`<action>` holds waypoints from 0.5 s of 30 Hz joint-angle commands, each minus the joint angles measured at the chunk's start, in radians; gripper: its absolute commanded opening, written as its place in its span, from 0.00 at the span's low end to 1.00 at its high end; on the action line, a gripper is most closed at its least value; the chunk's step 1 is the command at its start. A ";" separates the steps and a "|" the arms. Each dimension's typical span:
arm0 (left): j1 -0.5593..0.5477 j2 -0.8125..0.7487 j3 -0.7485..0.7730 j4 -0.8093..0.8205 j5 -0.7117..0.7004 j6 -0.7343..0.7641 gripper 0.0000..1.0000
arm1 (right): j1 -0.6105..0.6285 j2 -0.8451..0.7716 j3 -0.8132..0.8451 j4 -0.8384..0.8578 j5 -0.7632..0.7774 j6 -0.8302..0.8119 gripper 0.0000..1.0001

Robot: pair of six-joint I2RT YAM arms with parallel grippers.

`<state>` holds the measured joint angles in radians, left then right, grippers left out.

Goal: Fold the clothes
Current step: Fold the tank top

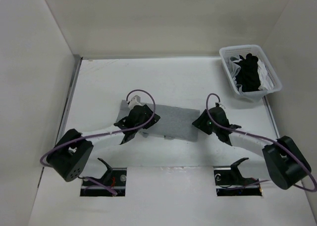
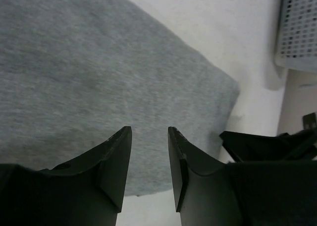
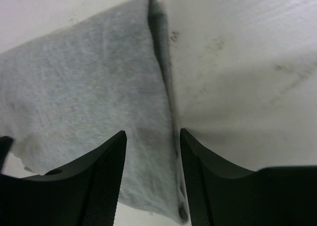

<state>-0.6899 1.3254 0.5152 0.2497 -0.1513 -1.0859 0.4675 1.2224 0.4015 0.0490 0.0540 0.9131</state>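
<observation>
Okay, grey shirt [image 1: 176, 121] lies flat mid-table [image 1: 173, 82], folded into a strip. Its long axis runs left-right, with the right end angled slightly toward the arm bases. I've got the left gripper [image 2: 149, 130] over its left end and the right gripper [image 3: 152, 132] over its right edge. Both have jaws apart and hold nothing.

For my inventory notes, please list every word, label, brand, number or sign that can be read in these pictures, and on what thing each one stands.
None: no view shows readable text. The grey garment, the white basket and the table carry no print.
</observation>
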 commanded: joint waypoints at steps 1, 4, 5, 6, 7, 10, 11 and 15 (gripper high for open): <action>0.010 0.046 -0.030 0.135 -0.019 -0.012 0.33 | 0.007 0.100 -0.018 0.168 -0.036 0.032 0.51; 0.019 0.051 -0.053 0.164 0.001 -0.003 0.33 | 0.015 0.147 -0.029 0.236 -0.036 0.067 0.43; 0.019 0.049 -0.056 0.166 0.002 0.003 0.33 | 0.015 0.163 -0.026 0.236 -0.028 0.076 0.39; 0.019 0.047 -0.060 0.166 0.004 0.006 0.33 | 0.015 0.181 -0.024 0.244 -0.022 0.085 0.34; 0.019 0.044 -0.063 0.168 0.009 0.009 0.33 | 0.018 0.189 -0.023 0.247 -0.022 0.098 0.26; 0.022 0.025 -0.076 0.171 0.013 0.026 0.32 | 0.027 0.143 -0.049 0.252 0.022 0.125 0.13; 0.022 0.017 -0.080 0.169 0.013 0.027 0.32 | 0.035 0.102 -0.058 0.241 0.038 0.128 0.10; -0.015 0.017 -0.072 0.157 0.015 0.041 0.31 | 0.056 -0.156 -0.082 0.079 0.078 0.115 0.06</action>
<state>-0.6800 1.3743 0.4511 0.3561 -0.1444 -1.0691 0.5076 1.2198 0.3248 0.2234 0.0746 1.0248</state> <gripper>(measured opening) 0.321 0.073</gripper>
